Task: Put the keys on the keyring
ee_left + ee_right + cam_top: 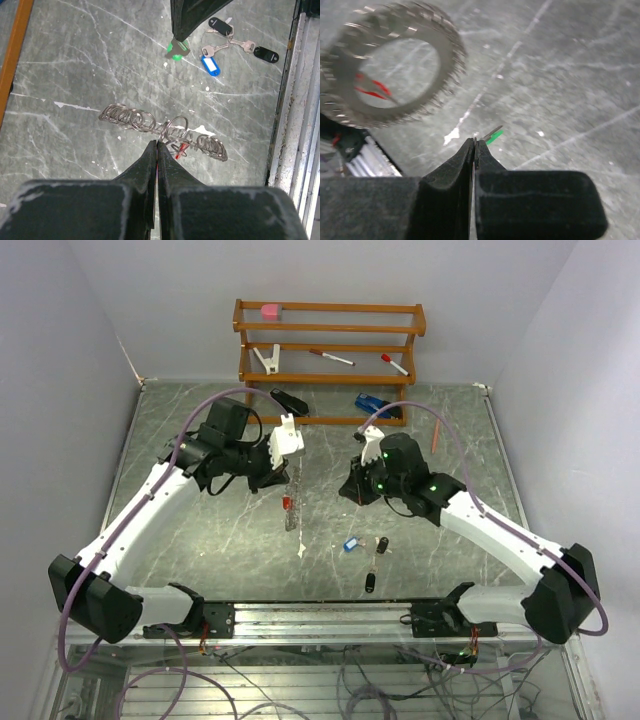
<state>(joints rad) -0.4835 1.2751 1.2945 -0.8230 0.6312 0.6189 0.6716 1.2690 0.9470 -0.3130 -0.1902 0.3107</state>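
My left gripper (157, 142) is shut on the keyring (150, 121), a silvery ring of coiled loops with a red key on it, held above the table. In the top view the gripper (283, 483) has the ring (291, 514) hanging under it. My right gripper (475, 141) is shut on the green key (493, 135), its tip sticking out past the jaws. The keyring (445, 45) is blurred at the upper left of the right wrist view, a short way from the key. The blue key (211, 65) and two black keys (220, 24) (265, 54) lie on the table.
A wooden rack (330, 335) at the back holds red-capped markers (331, 358) and a pink block (271, 311). A black stapler (290, 402) and a blue object (372, 404) lie in its lowest level. A metal rail (320, 615) runs along the near edge.
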